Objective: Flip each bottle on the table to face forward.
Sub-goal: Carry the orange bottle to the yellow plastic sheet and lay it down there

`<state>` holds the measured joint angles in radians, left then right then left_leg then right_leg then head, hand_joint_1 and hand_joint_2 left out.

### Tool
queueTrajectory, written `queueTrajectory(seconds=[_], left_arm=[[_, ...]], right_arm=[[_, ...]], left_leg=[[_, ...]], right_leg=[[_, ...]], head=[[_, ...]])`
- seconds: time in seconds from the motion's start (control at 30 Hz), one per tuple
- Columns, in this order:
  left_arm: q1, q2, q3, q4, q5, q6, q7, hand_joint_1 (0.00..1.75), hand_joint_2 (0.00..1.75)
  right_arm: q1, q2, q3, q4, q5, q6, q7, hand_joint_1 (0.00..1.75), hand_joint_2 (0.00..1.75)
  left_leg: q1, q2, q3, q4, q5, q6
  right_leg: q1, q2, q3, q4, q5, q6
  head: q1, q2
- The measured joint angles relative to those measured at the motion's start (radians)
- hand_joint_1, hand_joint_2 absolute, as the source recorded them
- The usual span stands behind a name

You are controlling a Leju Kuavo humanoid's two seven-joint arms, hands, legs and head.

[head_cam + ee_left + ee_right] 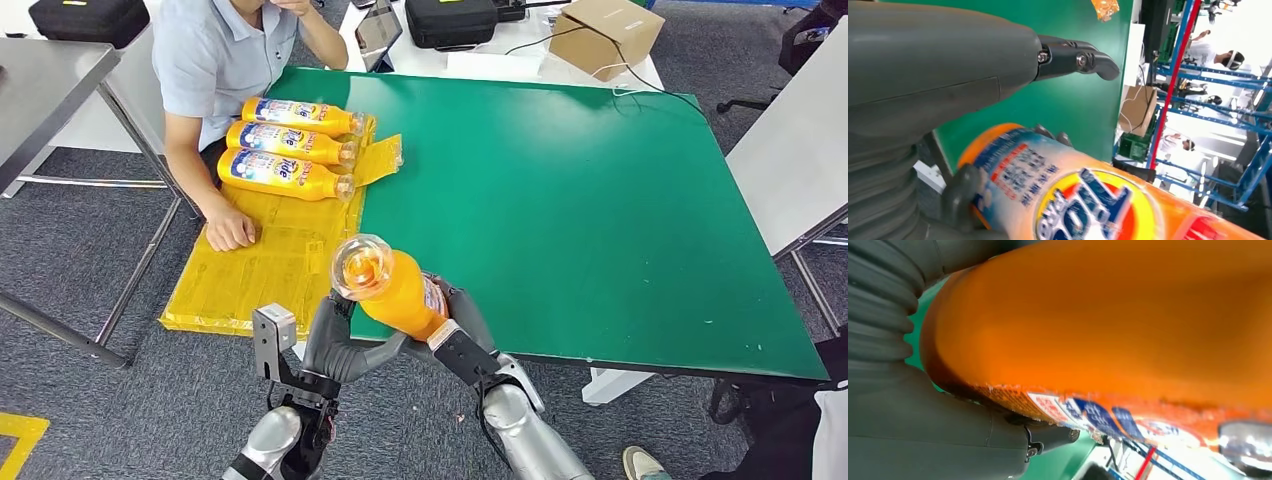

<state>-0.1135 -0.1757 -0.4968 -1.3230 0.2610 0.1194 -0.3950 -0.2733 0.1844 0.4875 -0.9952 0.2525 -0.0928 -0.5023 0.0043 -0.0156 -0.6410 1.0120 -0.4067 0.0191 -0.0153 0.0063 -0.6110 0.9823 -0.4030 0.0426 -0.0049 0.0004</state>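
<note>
Left hand (948,90) beside the orange bottle (1088,200) above green table (1073,110).

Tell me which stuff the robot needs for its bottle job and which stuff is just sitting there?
For the job:
- orange bottle, held up by the right hand
- three bottles lying on the yellow mat
- green table

Just lying about:
- cardboard box
- black bag
- tablet
</note>
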Motion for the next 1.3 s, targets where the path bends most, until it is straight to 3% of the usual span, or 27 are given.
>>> queueTrajectory(seconds=[0.2,0.7,1.0,1.3], left_arm=[[0.000,0.005,-0.018,-0.032,0.046,-0.084,0.010,0.00,1.75],[0.000,0.009,-0.031,-0.060,0.051,-0.099,0.012,0.00,1.75],[-0.009,0.023,-0.051,-0.064,0.079,-0.169,0.046,0.00,1.75],[-0.027,0.027,-0.054,-0.039,0.049,-0.154,0.063,0.00,1.75]], right_arm=[[-0.017,0.000,0.009,0.049,-0.033,0.011,0.013,1.75,1.75],[-0.022,0.001,0.009,0.094,-0.041,0.019,0.014,1.75,1.75],[-0.039,0.009,0.008,0.149,-0.058,0.041,0.019,1.75,1.75],[-0.070,0.012,0.029,0.191,0.028,0.039,0.080,1.75,1.75]], left_leg=[[0.000,0.000,0.000,0.000,0.000,0.000],[0.000,0.000,0.000,0.000,0.000,0.000],[0.000,0.000,0.000,0.000,0.000,0.000],[0.000,0.000,0.000,0.000,0.000,0.000]], right_leg=[[0.000,0.000,0.000,0.000,0.000,0.000],[0.000,0.000,0.000,0.000,0.000,0.000],[0.000,0.000,0.000,0.000,0.000,0.000],[0.000,0.000,0.000,0.000,0.000,0.000]], head=[[0.000,0.000],[0.000,0.000],[0.000,0.000],[0.000,0.000]])
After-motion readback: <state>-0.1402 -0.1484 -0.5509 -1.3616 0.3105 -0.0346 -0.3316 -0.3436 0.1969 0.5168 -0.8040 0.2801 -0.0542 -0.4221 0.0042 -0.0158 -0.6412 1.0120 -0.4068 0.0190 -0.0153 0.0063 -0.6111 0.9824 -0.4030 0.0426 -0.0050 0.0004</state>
